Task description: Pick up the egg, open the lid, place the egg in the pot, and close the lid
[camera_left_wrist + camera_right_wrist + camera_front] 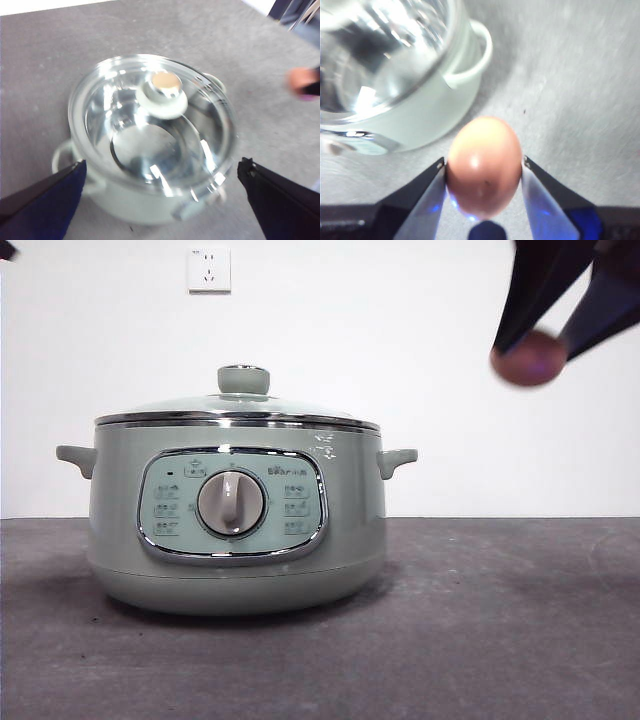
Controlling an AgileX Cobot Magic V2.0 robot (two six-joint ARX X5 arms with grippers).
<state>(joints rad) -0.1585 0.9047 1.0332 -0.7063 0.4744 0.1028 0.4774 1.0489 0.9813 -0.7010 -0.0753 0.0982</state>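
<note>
One large round sage-green electric pot (235,530) stands on the dark grey surface (500,640), its clear glass lid (235,410) with the pale green knob seated on the rim. Up to the left of it hangs the left gripper (160,185), jaws spread wide and empty. Up beside the pot, well off the surface, the right gripper (535,350) clamps the small brown-orange egg (528,358) between its jaws.

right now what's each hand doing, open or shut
Left hand: open, up to the left of the pot, holding nothing.
Right hand: shut on the egg, held in the air beside the pot.
</note>
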